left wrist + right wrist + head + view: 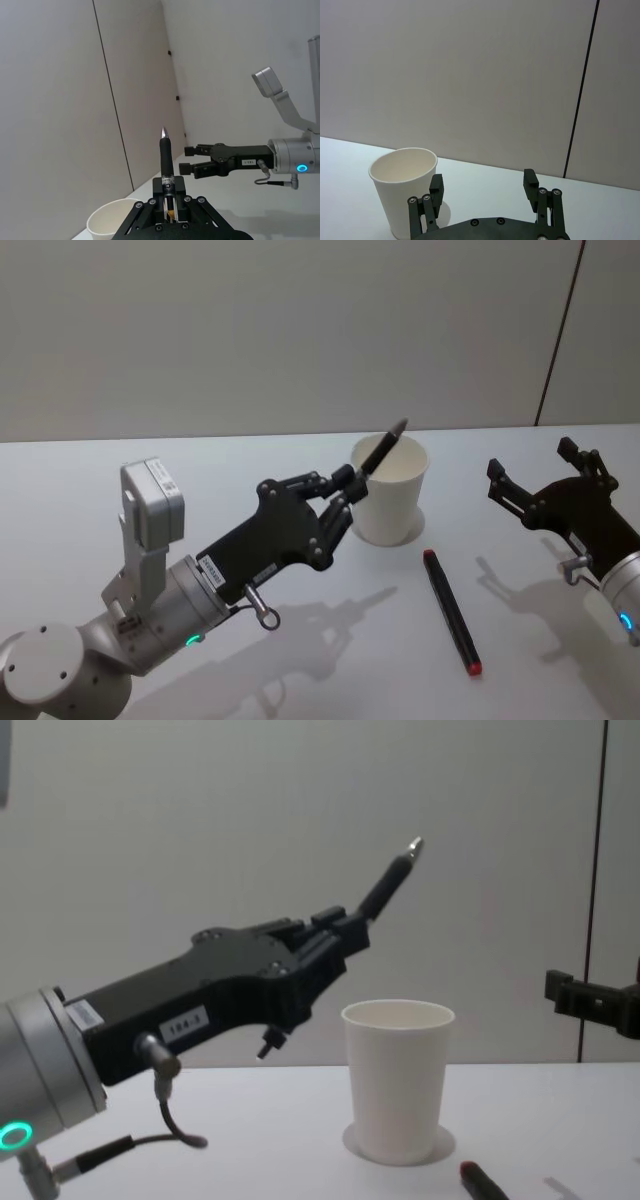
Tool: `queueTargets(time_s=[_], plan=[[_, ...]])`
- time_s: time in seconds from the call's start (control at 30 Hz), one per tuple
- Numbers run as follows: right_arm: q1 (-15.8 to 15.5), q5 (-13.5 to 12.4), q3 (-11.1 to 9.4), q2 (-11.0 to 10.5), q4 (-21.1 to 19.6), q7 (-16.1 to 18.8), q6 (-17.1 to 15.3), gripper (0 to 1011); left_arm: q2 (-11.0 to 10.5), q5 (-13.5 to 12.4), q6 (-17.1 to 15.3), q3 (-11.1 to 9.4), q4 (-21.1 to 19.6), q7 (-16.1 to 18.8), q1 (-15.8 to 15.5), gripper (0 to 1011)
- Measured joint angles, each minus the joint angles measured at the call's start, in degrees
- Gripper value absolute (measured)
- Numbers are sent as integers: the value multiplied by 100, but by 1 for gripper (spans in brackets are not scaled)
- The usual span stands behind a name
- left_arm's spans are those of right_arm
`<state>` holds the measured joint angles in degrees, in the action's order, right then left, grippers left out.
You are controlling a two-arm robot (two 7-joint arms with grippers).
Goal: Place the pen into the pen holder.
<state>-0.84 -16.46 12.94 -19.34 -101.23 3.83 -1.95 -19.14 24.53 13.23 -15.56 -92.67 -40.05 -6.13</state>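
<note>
My left gripper (pixel 350 483) is raised above the table and shut on a black pen (pixel 384 450) with a silver tip. The pen sticks up and forward out of the fingers, its tip higher than the rim of the pen holder (pixel 392 502), a white paper cup standing upright. From the chest the pen (pixel 386 886) is well above the cup (pixel 397 1080). The left wrist view has the pen (pixel 166 156) upright between the fingers and the cup rim (pixel 112 224) below. My right gripper (pixel 532 460) hovers open to the right of the cup, holding nothing.
A second pen (pixel 451 612), black with red ends, lies on the white table in front of and right of the cup; its red end (pixel 480 1181) shows low in the chest view. A plain wall stands behind the table.
</note>
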Motion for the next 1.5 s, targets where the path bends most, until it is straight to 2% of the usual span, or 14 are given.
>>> queueTargets(time_s=[0.3, 0.67, 1.03, 1.5], plan=[[0, 0, 0, 0, 0, 0, 0, 1002, -9, -155, -25, -70, 80, -150, 2, 131], [0, 0, 0, 0, 0, 0, 0, 1001, 19, -193, 39, -122, 140, -183, -34, 131], [0, 0, 0, 0, 0, 0, 0, 1002, 66, -89, 211, -162, 193, -281, -99, 131], [0, 0, 0, 0, 0, 0, 0, 1002, 117, 79, 318, -253, 270, -628, -164, 131]])
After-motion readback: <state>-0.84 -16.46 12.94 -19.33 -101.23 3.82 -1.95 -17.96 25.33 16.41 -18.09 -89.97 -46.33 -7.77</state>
